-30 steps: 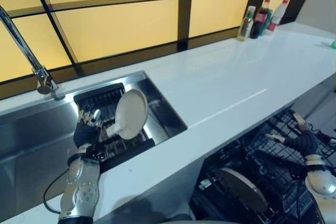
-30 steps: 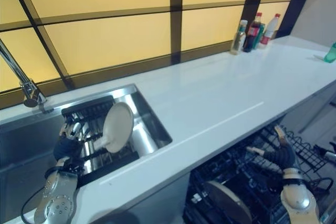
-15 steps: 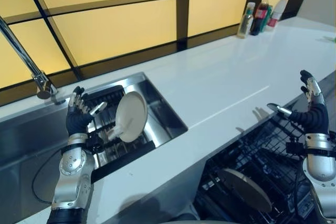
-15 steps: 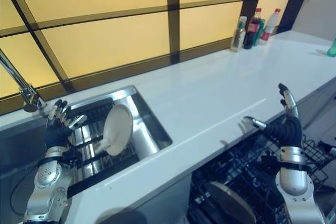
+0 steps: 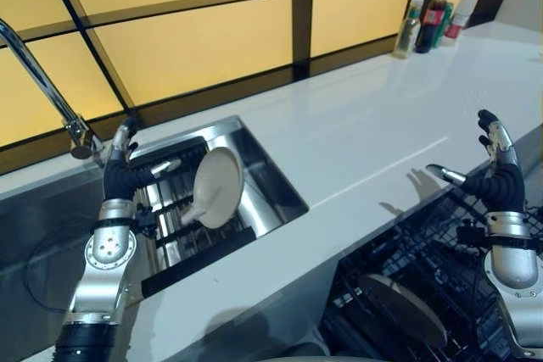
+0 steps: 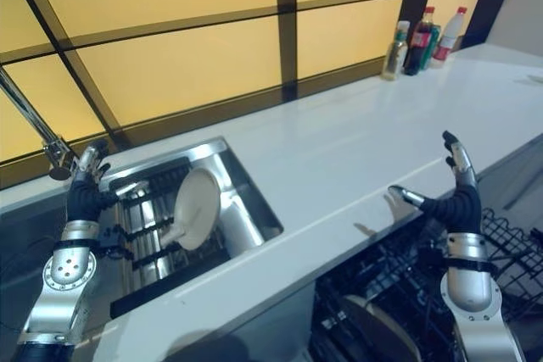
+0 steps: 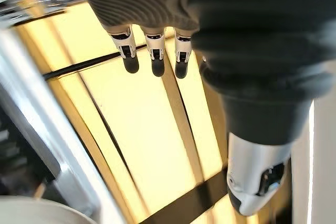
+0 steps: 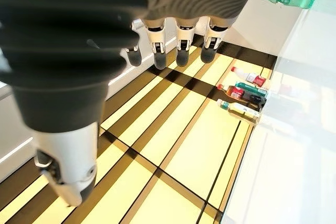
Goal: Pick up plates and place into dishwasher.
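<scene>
Plate (image 5: 218,198) stands in sink rack (image 5: 174,209); both hands (image 5: 125,177) (image 5: 498,180) raised, fingers spread, empty.

A long glossy white countertop (image 5: 382,125) runs in front of me, meeting a wall of glowing amber-yellow window panels (image 5: 195,40) split by dark frame bars (image 5: 302,6). To my left a stainless steel sink basin (image 5: 263,184) is sunk into the counter, with a tall curved chrome tap (image 5: 51,91) standing at its back edge. At the far right end, a cluster of bottles (image 5: 437,16) stands against the window.
</scene>
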You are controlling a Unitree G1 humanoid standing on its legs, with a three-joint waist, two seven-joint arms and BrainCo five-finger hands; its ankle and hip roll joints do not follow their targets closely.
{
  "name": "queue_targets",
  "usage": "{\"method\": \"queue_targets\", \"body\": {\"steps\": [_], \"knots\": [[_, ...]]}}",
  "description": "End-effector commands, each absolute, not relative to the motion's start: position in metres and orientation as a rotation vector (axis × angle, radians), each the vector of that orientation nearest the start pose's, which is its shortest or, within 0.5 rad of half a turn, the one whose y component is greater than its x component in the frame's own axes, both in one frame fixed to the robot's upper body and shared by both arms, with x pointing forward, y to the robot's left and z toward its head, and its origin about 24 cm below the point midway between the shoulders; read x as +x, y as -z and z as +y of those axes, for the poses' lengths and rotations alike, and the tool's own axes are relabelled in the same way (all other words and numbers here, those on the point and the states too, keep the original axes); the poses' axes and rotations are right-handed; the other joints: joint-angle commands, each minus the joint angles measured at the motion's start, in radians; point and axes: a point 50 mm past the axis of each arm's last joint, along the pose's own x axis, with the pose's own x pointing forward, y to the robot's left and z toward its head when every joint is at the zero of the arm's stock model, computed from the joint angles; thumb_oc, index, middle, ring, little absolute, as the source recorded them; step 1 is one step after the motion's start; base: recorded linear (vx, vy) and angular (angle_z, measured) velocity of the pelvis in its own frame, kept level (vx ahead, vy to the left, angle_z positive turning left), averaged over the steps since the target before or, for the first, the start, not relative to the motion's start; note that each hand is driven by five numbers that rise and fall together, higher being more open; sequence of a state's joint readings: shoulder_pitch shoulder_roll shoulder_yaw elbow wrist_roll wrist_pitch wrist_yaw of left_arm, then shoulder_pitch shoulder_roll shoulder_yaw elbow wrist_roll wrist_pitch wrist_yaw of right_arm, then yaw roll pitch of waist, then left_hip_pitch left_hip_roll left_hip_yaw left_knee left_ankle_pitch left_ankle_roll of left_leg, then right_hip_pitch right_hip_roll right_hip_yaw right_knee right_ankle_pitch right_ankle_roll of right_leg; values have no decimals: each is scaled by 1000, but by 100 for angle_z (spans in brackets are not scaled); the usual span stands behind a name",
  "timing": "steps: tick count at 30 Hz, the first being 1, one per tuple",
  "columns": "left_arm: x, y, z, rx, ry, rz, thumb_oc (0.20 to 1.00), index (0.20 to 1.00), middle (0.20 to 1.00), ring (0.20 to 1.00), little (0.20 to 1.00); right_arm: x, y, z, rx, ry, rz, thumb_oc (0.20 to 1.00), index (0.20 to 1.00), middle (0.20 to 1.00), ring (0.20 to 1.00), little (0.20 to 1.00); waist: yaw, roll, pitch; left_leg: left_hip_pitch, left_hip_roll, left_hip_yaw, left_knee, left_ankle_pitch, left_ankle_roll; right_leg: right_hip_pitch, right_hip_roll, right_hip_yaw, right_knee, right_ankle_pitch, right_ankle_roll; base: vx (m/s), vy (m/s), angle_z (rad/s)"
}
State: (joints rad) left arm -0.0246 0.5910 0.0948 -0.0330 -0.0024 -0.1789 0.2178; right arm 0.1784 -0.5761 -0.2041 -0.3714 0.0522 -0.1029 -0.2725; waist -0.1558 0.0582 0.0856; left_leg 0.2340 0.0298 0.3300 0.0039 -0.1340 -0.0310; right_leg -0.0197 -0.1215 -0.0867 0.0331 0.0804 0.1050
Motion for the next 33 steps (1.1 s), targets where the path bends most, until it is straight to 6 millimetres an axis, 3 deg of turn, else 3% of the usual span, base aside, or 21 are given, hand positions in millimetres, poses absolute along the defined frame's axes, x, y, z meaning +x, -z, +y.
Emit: {"method": "queue_targets", "body": {"steps": [1,6,12,20,33], "knots": [[262,-154,279,879,-238,-452,1000,1000,1000,1000,1000,213,-169,-256,-515,239,-499,1000,1000,1000,1000,1000,-24,-48,-29,-43,-31,6,81,-86,81,-34,-2,5,1,-51,63,102,-47,-1],[268,-151,293,1180,-224,-458,1000,1000,1000,1000,1000,215,-165,-260,-529,196,-442,1000,1000,1000,1000,1000,-61,-31,-11,-47,-32,31,88,-87,88,-55,1,19,15,-54,61,95,-42,-9],[272,-140,290,1384,-168,-476,1000,1000,1000,1000,1000,216,-165,-263,-553,153,-421,1000,1000,1000,1000,1000,-98,3,31,-51,-37,30,102,-109,92,-84,-3,38,47,-79,67,106,18,-6],[282,-117,284,1670,-100,-492,1000,1000,1000,1000,1000,226,-177,-267,-649,84,-428,1000,1000,1000,1000,1000,-150,75,85,-61,-59,40,109,-95,78,-128,-12,75,89,-97,60,72,92,-13],[283,-89,292,1859,-142,-452,1000,1000,1000,1000,1000,225,-177,-272,-737,59,-380,1000,1000,1000,1000,1000,-186,145,102,-58,-87,33,111,-73,60,-137,-25,90,117,-114,49,68,51,-5]]}}
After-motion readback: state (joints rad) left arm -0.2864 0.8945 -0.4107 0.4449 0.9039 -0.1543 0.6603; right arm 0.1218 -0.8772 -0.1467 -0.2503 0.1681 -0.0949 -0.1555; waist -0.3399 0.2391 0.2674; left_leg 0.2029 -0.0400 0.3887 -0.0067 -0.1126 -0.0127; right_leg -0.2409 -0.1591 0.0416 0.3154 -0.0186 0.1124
